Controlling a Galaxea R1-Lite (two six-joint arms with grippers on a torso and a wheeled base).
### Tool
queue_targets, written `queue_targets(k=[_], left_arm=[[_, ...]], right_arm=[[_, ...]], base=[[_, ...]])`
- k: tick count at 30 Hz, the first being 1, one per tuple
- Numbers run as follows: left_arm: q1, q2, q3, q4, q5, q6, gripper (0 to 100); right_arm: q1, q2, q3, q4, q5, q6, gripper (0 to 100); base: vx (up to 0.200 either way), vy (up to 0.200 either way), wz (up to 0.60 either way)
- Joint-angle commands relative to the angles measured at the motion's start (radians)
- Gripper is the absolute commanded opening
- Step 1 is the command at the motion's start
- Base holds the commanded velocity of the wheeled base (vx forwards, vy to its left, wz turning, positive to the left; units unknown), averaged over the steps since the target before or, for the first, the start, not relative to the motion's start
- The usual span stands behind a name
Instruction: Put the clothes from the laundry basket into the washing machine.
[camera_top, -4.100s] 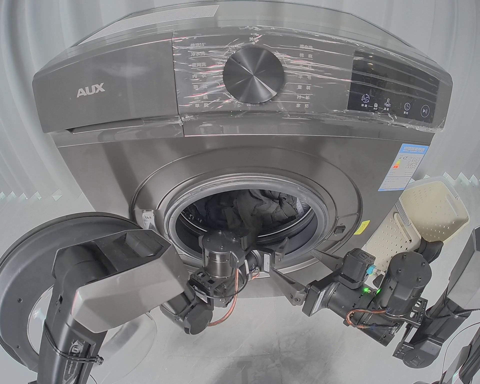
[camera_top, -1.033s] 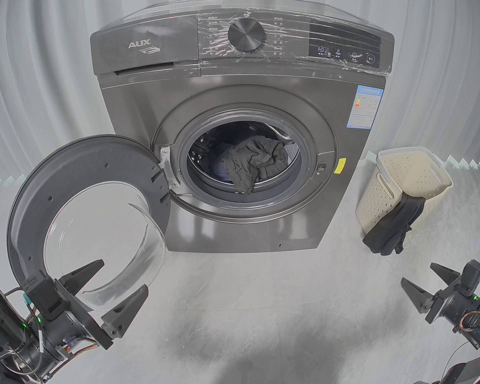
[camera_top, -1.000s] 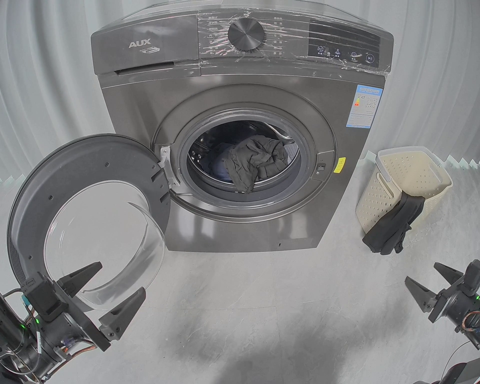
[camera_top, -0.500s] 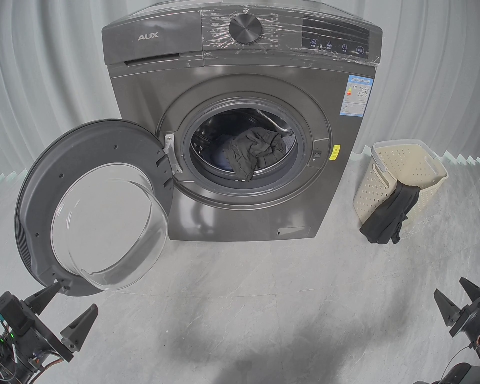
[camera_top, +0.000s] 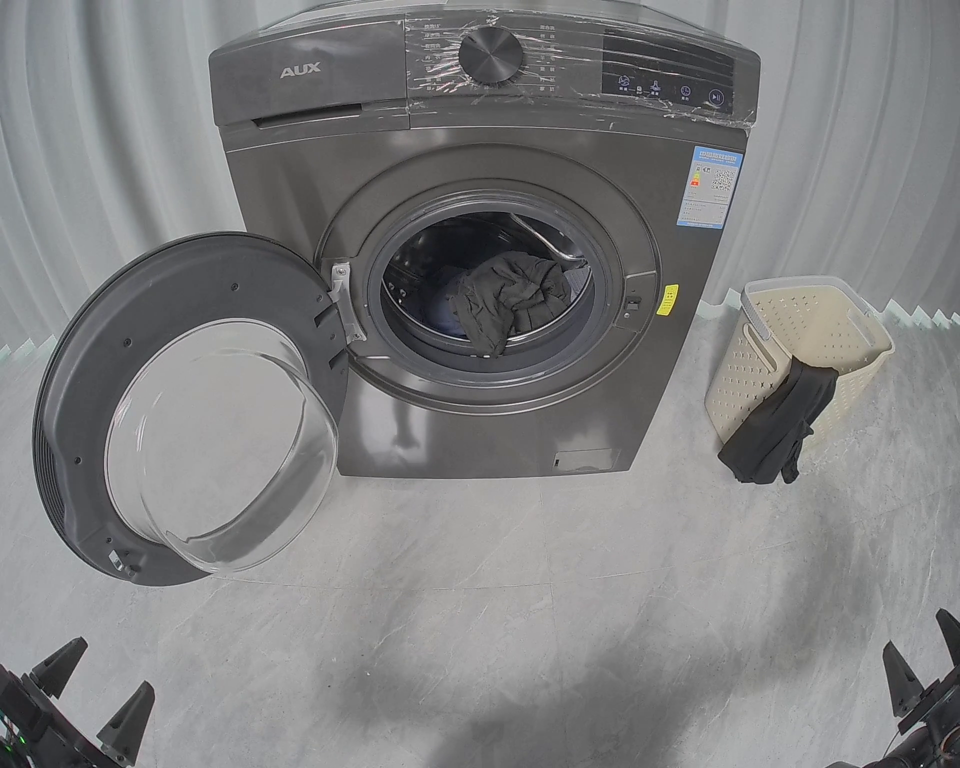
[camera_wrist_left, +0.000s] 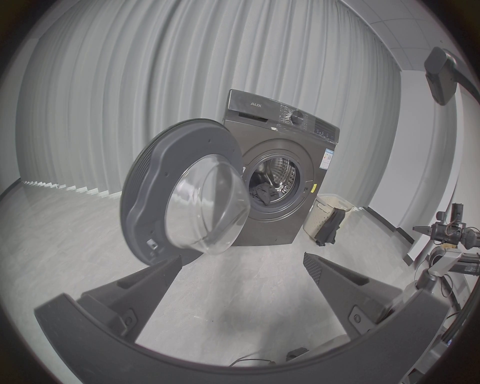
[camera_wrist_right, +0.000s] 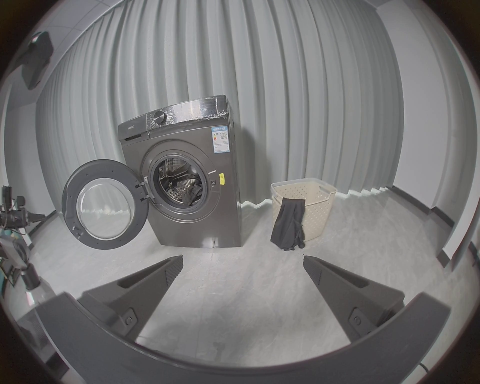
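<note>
A grey washing machine (camera_top: 480, 130) stands ahead with its round door (camera_top: 190, 400) swung wide to the left. Dark grey clothes (camera_top: 510, 295) lie in the drum, one hanging over the opening's lip. To the right a cream laundry basket (camera_top: 815, 335) stands on the floor, with a black garment (camera_top: 780, 425) draped over its front rim down to the floor. My left gripper (camera_top: 90, 690) is open and empty at the lower left corner, far from the machine. My right gripper (camera_top: 930, 660) is open and empty at the lower right, well short of the basket.
Pale grey floor (camera_top: 520, 610) lies bare between me and the machine. A pleated curtain wall (camera_top: 90, 150) runs behind. The open door juts out over the floor on the left. My other arm shows off to one side in each wrist view.
The camera has backed away from the machine, so everything looks smaller. Both grippers, open throughout, have pulled back toward the lower corners of the view. The dark clothes stayed in the drum.
</note>
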Motion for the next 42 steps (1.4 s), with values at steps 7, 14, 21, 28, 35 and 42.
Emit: queue_targets(k=[7, 14, 21, 28, 35, 42], left_arm=[[0.236, -0.220, 0.016, 0.083, -0.093, 0.045, 100], [0.245, -0.254, 0.016, 0.089, -0.124, 0.074, 100], [0.237, -0.263, 0.016, 0.096, -0.119, 0.153, 100], [0.237, -0.264, 0.016, 0.123, -0.065, 0.141, 100], [0.237, -0.263, 0.015, 0.154, -0.027, 0.150, 100], [0.237, -0.263, 0.016, 0.154, -0.027, 0.146, 100]], right_arm=[[-0.063, -0.141, 0.016, 0.057, 0.013, -0.043, 100], [-0.060, -0.143, 0.016, 0.055, 0.015, -0.045, 100], [-0.060, -0.143, 0.016, 0.055, 0.015, -0.045, 100], [-0.060, -0.144, 0.016, 0.055, 0.015, -0.045, 100], [-0.060, -0.143, 0.016, 0.055, 0.015, -0.045, 100], [-0.060, -0.143, 0.016, 0.055, 0.015, -0.045, 100]], base=[[0.000, -0.057, 0.00], [0.000, -0.200, 0.00], [0.000, -0.171, 0.00], [0.000, 0.000, 0.00], [0.000, -0.086, 0.00], [0.000, -0.200, 0.00]])
